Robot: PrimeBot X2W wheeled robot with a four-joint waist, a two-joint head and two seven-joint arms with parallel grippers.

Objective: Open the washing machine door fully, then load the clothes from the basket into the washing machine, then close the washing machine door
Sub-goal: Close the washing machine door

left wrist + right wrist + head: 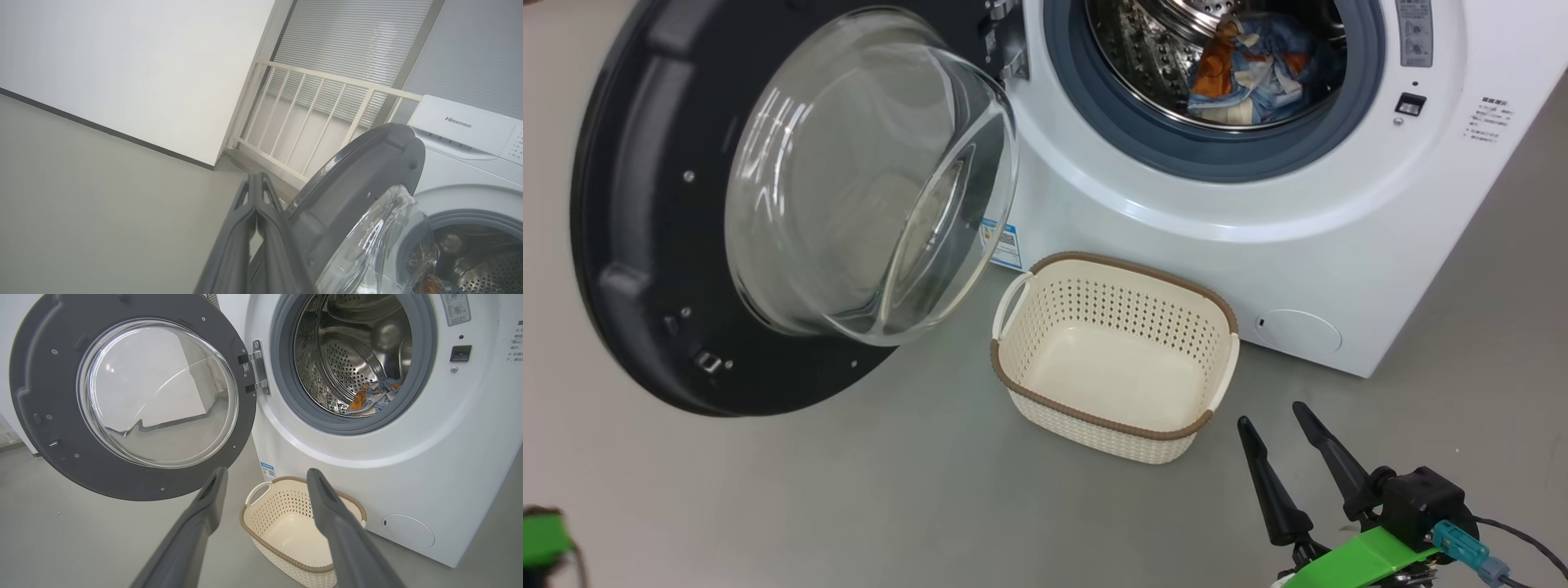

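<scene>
The washing machine (1258, 204) (449, 457) (461, 163) stands with its door (645, 245) (130, 396) (359, 179) swung wide open to the left. The clothes (1250, 69) (374, 396), light blue with orange patches, lie inside the steel drum. The cream basket (1115, 355) (286, 522) sits empty on the floor in front of the machine. My right gripper (1270, 420) (265, 477) hangs open near the basket's right front, holding nothing. My left gripper (256, 177) is shut with nothing in it, just left of the door's outer edge.
Grey floor (849, 490) spreads in front of the machine. A white railing (310, 122) and a wall (122, 61) stand behind the open door. A small round white flap (1298, 331) sits low on the machine's front.
</scene>
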